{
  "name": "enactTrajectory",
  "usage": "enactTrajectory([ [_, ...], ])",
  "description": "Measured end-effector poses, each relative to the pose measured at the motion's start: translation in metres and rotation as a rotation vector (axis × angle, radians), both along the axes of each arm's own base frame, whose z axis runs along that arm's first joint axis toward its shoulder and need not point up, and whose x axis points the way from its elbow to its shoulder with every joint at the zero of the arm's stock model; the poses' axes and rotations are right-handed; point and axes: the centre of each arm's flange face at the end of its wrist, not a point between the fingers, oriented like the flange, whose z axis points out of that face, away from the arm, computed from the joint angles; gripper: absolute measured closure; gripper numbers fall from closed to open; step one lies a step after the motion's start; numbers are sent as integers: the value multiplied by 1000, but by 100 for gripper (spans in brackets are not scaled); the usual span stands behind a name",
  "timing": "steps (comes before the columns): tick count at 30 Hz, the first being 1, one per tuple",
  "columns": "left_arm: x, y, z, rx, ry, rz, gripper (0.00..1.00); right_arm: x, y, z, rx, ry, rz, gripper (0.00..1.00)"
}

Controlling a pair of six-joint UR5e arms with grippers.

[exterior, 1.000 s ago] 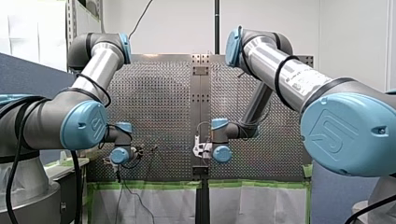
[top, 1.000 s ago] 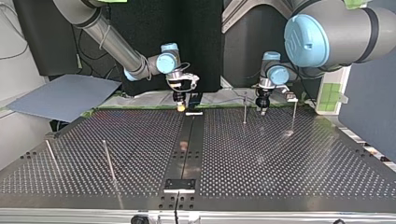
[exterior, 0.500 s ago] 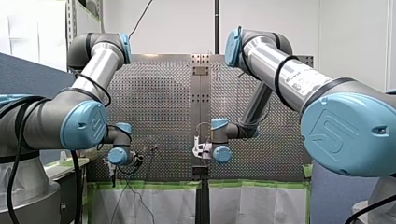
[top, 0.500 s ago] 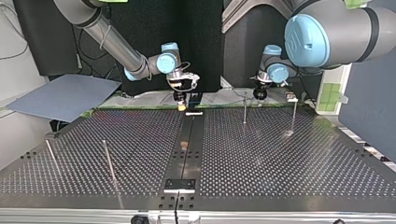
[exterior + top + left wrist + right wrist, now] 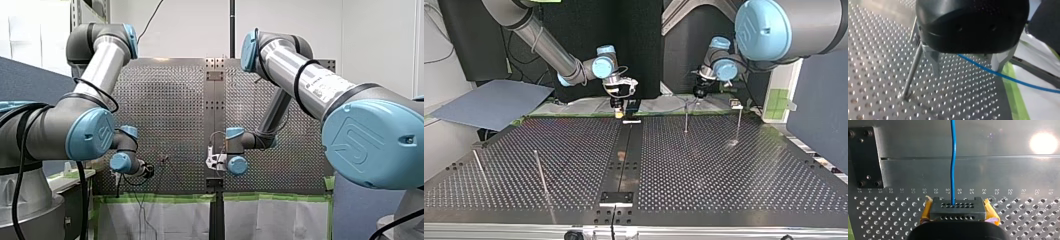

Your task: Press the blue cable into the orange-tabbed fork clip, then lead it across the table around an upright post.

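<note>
Count: 2 arms (image 5: pixel 549 50), 4 upright posts (image 5: pixel 540 172) (2 near left, 2 far right), 1 blue cable (image 5: pixel 953 170), 1 table (image 5: pixel 724 190).

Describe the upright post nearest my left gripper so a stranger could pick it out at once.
In the top view, start at the dark strip down the perforated table's middle and look right along the far edge, where two thin metal posts stand. It is the post nearer the strip, close by my left gripper; the other post stands further right.
</note>
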Motion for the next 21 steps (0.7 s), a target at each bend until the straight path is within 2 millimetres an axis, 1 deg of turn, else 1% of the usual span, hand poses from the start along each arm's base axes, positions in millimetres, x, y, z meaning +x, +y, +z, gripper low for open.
enactTrajectory([
  [4,-10,-1,6,25,-16,-24,0,0,0,0,0,0,0,100],
  [11,-25,-4,25,7,-58,-34,0,0,0,0,0,0,1,100],
  [17,-28,-6,44,-16,-87,-27,0,0,1,-1,2,2,2,100],
  [21,-32,-7,47,-27,-96,-19,0,-1,1,-3,8,7,2,100],
])
